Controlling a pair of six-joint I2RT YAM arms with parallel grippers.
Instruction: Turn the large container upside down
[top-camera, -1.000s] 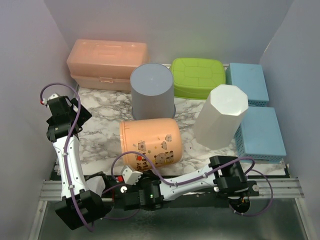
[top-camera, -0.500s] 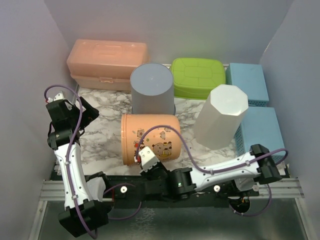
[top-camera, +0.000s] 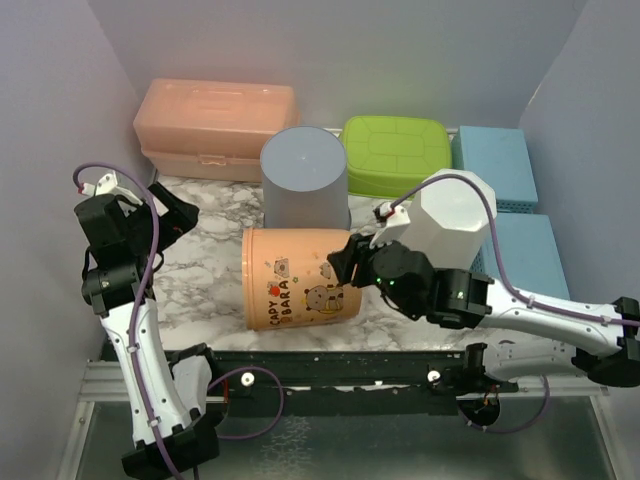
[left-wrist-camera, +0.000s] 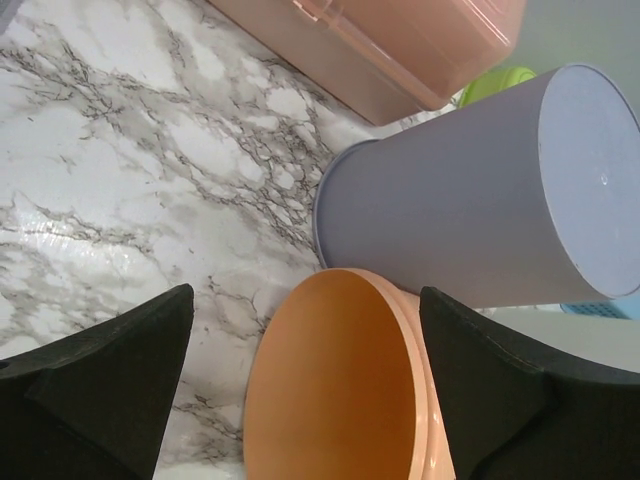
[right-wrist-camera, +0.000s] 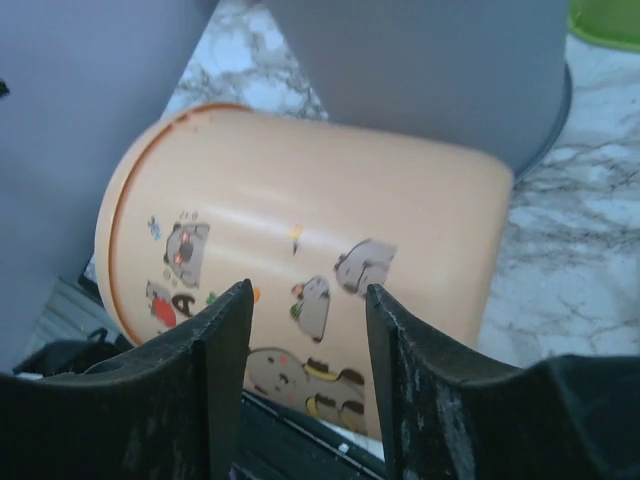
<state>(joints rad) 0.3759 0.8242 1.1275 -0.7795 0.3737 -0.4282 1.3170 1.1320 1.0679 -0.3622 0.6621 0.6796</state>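
The large container (top-camera: 300, 290) is an orange bucket with cartoon animal prints. It lies on its side on the marble table (top-camera: 200, 270), mouth to the left. My left gripper (top-camera: 168, 218) hovers left of that mouth, open; in the left wrist view its fingers (left-wrist-camera: 110, 385) stand wide on either side of the container's rim (left-wrist-camera: 340, 380), apart from it. My right gripper (top-camera: 345, 262) is over the container's closed right end. In the right wrist view it (right-wrist-camera: 308, 335) is open, with the printed side of the container (right-wrist-camera: 300, 240) beyond the fingers and nothing held.
A grey upturned bucket (top-camera: 305, 180) stands right behind the orange one. A white eight-sided bin (top-camera: 445, 230) stands to the right. Along the back are a pink lidded box (top-camera: 215, 125) and a green lidded box (top-camera: 397, 155). Blue baskets (top-camera: 520, 265) fill the right side.
My right arm swung up from the near edge to the container's right end and its jaws opened. The container rolled a little. The left gripper shifted slightly right.
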